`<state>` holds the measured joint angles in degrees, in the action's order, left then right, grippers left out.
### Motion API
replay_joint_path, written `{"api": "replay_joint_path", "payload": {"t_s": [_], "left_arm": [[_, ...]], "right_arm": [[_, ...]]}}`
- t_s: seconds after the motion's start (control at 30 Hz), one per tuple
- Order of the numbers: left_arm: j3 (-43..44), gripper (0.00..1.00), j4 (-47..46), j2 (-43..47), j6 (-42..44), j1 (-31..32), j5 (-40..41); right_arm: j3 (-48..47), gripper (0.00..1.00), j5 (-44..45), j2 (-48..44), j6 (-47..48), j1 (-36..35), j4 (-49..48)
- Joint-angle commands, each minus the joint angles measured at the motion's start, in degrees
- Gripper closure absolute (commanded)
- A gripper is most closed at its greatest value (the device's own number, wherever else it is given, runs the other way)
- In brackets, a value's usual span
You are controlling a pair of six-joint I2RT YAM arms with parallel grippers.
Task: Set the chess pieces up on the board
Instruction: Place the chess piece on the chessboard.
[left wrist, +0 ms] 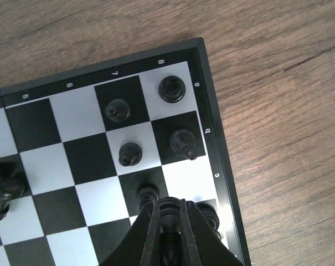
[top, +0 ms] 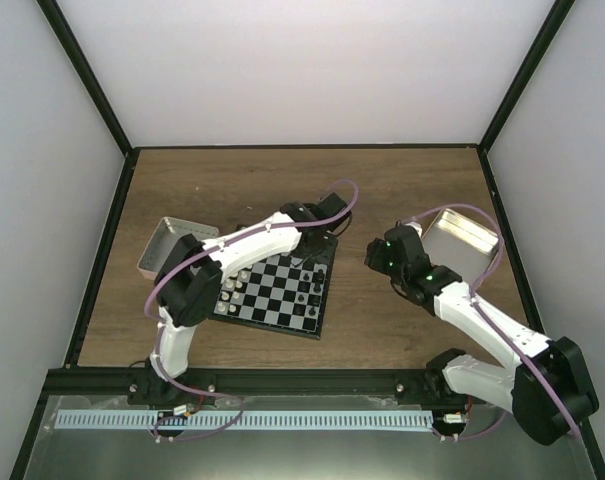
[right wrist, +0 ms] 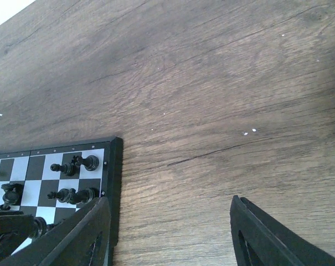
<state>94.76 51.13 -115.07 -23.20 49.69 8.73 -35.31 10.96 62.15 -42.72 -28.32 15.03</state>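
At the left of the overhead view, a grey shallow tin (top: 164, 245) lies on the brown wooden table (top: 402, 185), just beside the board (top: 275, 292). The board sits a little left of centre, turned slightly askew. A file of white pieces (top: 232, 284) stands along the board's left edge, partly under the left arm (top: 247, 238), which arches from the bottom left across the board to its upper right corner. Along the board's right edge stand the black pieces (top: 315, 285).

The left wrist view shows that corner at the upper middle of the frame, with four of the black pieces standing on the squares nearest it. At the bottom centre, the left gripper (left wrist: 168, 206) is clenched on a black piece (left wrist: 168, 213) over the squares beside the board's right border. Two more pieces stand close on either side of its fingers (left wrist: 150, 221). Whether the held piece touches the board cannot be told.

Right of the board, the right gripper (right wrist: 170, 202) hangs over bare wood, near the board's edge but apart from it. Its claw is released, with the fingers (right wrist: 95, 227) spread wide. In its own view, the board's corner and several black pieces show at the lower left.

At the far right of the overhead view, a second shallow tin (top: 469, 232) lies just behind the right gripper, near the table's right edge.
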Motion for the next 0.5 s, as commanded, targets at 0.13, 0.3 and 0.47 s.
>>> {"api": "replay_joint_path", "payload": {"t_s": [0.13, 0.3, 0.47], "left_arm": [[4.7, 0.95, 2.8, -4.0, 3.8, -0.1, -1.6], [4.9, 0.95, 2.3, -4.9, 4.6, -0.1, -3.4], [5.9, 0.95, 2.1, -6.5, 5.3, -0.3, -4.8]], "right_arm": [[0.9, 0.39, 0.7, -0.8, -1.0, 0.6, -0.8], [1.3, 0.39, -0.4, -0.8, -0.5, 0.6, -1.7], [1.4, 0.39, -1.2, -0.7, -0.7, 0.7, -2.0]]}}
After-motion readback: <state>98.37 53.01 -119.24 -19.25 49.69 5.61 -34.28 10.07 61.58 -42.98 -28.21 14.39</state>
